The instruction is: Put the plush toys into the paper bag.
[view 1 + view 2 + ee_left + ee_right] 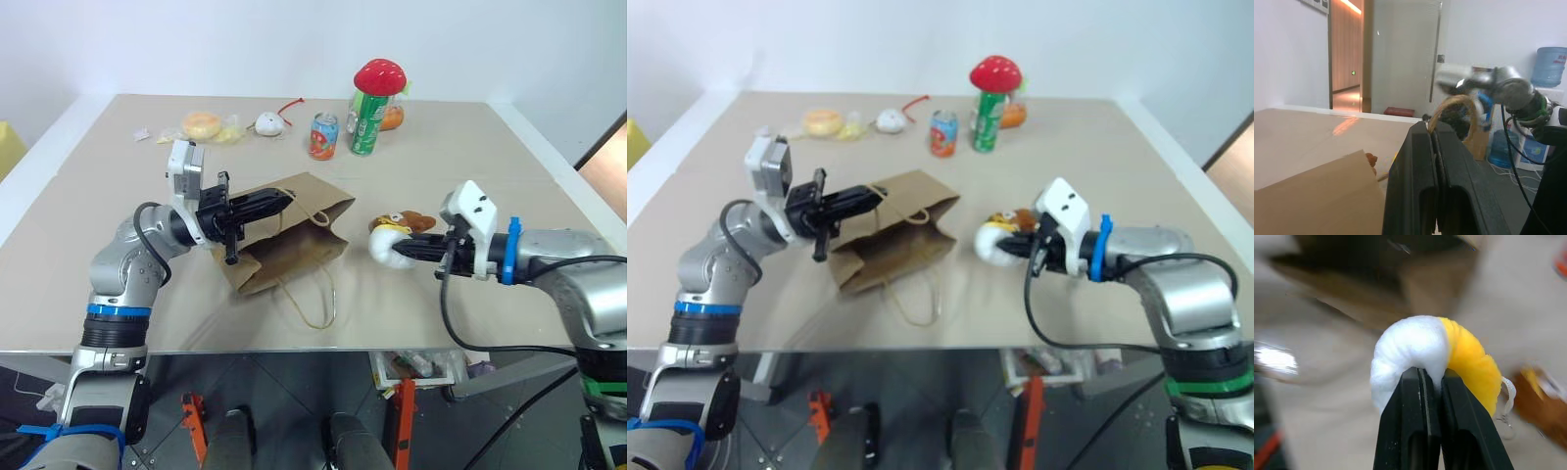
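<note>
My right gripper (1425, 382) is pinched tight on the white and yellow plush toy (1435, 357), with only a fold of its pile between the two black fingers; the toy is lifted just off the table (470, 147). My left gripper (279, 203) is closed on the far tan cord handle (1454, 110) of the paper bag (294, 235) and holds that side of the mouth up. Taking the bag as the clock centre in the head view, the held toy sits at 3 o'clock, near the bag but apart from it, and the brown bear toy (411, 219) lies just beside the held one, slightly further back, on the table. At 12 to 1 o'clock, well apart, stand a small can (323, 135), a green can (367, 122) and a red mushroom item (379, 75). Risk 1: the grip takes only a pinch of fabric, so a fast swing could pull the toy free. Risk 2: the bag lies nearly flat, so its mouth is shallow; the toy could strike the rim and fold it shut, or push the bag along the table. Risk 3: the thin handle could slip from my left fingers and the mouth would collapse.
</note>
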### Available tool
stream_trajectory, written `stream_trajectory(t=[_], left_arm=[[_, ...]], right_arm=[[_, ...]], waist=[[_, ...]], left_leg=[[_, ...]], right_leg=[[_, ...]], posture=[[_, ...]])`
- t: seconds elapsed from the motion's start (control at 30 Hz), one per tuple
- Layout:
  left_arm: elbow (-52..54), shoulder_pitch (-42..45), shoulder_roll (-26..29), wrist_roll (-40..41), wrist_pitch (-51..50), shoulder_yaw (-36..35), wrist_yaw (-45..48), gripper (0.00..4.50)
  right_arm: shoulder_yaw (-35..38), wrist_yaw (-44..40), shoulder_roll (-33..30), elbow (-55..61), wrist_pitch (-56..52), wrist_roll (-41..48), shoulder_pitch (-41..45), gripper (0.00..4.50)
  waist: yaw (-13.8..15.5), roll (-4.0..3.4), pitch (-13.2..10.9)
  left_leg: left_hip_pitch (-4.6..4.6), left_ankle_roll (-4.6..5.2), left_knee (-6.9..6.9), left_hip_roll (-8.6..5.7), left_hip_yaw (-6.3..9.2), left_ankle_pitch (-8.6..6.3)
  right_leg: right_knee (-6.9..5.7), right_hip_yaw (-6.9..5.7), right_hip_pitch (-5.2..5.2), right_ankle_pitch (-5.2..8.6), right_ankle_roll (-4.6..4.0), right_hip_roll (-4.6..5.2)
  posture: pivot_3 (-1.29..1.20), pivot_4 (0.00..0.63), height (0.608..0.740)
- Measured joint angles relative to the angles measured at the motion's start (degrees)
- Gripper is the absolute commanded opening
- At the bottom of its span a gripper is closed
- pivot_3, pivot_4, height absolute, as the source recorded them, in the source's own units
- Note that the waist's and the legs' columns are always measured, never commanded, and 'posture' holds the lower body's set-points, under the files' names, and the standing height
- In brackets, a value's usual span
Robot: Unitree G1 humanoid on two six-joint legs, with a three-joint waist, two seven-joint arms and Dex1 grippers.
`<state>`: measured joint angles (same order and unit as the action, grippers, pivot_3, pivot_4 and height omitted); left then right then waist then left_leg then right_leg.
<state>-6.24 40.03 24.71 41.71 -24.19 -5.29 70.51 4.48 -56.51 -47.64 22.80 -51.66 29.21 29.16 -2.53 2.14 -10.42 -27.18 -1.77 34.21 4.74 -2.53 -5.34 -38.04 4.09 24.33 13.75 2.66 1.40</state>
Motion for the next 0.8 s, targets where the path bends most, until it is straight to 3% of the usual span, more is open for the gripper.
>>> stream_trajectory(t=[0.13, 0.27, 0.53, 0.8], left_arm=[[-0.7, 0.4, -0.4, 0.0, -0.1, -0.1, 0.0, 0.0], [-0.8, 0.8, -0.7, 0.0, -0.9, -0.1, 0.0, 0.0], [0.3, 0.6, -0.6, 0.1, -1.3, -0.6, 0.0, 0.0], [0.6, 0.2, -0.6, 0.1, -2.1, -1.0, -0.3, 0.0]], right_arm=[[-5.0, 1.4, 5.4, 5.6, -4.5, 5.6, 1.3, 0.21], [-12.5, 5.2, 11.4, 4.8, -4.4, 4.7, 5.3, 0.21], [-15.6, 10.5, 17.9, -9.8, 0.6, -2.5, 16.0, 0.21], [-22.6, 12.6, 23.2, -16.4, 4.8, -8.7, 16.2, 0.21]], waist=[[-0.1, 0.0, 0.0], [-0.2, 0.0, 0.0], [0.0, 0.0, 0.0], [0.0, 0.0, 0.0]], left_leg=[[0.0, 0.0, 0.06, -0.02, 0.06, 0.0], [-0.02, 0.0, 0.11, -0.03, 0.05, 0.0], [-0.03, 0.01, 0.11, 0.01, 0.02, 0.01], [-0.07, 0.02, -0.08, 0.0, 0.06, 0.01]], right_leg=[[0.0, 0.0, 0.0, -0.1, -0.05, 0.01], [0.0, 0.0, 0.02, -0.2, -0.09, 0.04], [0.0, -0.06, 0.04, -0.22, -0.14, 0.04], [-0.01, -0.05, 0.1, -0.16, 0.08, -0.03]], posture=[[0.0, 0.15, 0.74], [0.0, 0.15, 0.74], [0.0, 0.15, 0.74], [0.0, 0.15, 0.74]])
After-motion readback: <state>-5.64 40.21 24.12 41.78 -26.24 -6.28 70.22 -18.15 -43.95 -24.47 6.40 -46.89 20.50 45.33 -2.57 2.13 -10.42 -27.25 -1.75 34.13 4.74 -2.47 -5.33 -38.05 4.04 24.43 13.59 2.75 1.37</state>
